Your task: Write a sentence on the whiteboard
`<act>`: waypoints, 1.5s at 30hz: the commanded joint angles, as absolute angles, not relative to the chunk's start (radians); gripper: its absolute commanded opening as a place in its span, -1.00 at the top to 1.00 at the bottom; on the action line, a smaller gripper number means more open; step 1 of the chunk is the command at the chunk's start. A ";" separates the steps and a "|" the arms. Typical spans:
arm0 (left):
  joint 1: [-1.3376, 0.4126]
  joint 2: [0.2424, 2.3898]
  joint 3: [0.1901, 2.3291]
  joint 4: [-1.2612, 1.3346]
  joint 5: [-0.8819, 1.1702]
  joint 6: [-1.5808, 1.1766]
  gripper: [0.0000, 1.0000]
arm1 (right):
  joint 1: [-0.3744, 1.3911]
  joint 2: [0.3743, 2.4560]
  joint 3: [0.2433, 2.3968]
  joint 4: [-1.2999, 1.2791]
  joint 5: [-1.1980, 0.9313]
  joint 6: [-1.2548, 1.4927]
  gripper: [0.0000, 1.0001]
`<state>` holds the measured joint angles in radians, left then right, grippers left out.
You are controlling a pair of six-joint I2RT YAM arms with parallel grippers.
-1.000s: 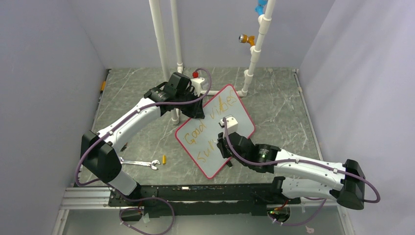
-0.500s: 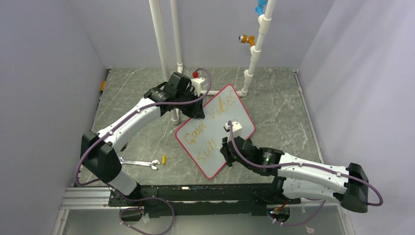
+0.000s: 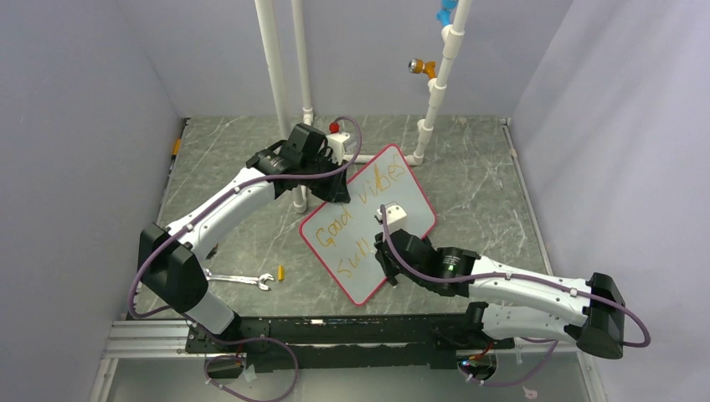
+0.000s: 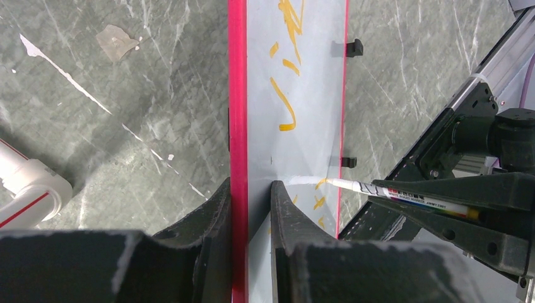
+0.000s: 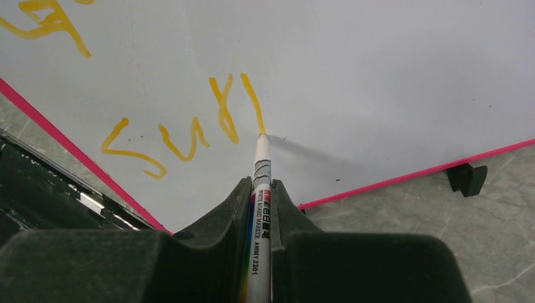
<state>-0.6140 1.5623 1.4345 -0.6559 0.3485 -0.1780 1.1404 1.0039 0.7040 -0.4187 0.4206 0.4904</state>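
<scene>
The whiteboard (image 3: 412, 211) lies at an angle on the table, red-pink rim all round. The sentence (image 3: 356, 208) is in orange-yellow: "Good vibes" above, a shorter second line (image 5: 189, 129) below. My left gripper (image 3: 336, 189) is shut on the board's far-left rim, one finger (image 4: 214, 208) on each side of the rim (image 4: 238, 95). My right gripper (image 5: 260, 186) is shut on a white marker (image 5: 260, 163). The marker's tip (image 5: 261, 134) touches the board at the end of the last stroke. The marker (image 4: 404, 194) also shows in the left wrist view.
A metal wrench (image 3: 239, 279) and a small yellow piece (image 3: 281, 272) lie on the table left of the board. White pipes (image 3: 272, 67) stand at the back, one (image 3: 439, 84) with an orange valve (image 3: 421, 67). A black rail (image 3: 335, 331) runs along the near edge.
The right gripper moved down-right, then back up-left with the marker, and a new stroke stands in the second line. The left gripper has kept its hold on the rim.
</scene>
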 commanded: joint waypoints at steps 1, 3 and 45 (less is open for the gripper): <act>-0.608 1.537 1.439 -0.626 0.222 -0.095 1.00 | 1.135 1.029 0.758 -0.359 0.457 0.455 1.00; -0.609 1.540 1.440 -0.628 0.224 -0.095 1.00 | 1.132 1.040 0.767 -0.353 0.455 0.445 1.00; -0.609 1.545 1.442 -0.627 0.224 -0.095 1.00 | 1.035 0.897 0.965 -0.499 0.584 0.281 1.00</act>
<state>-0.6113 1.5623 1.4345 -0.6525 0.3462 -0.1795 1.0492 0.9169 0.9737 -0.4808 0.5610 0.2924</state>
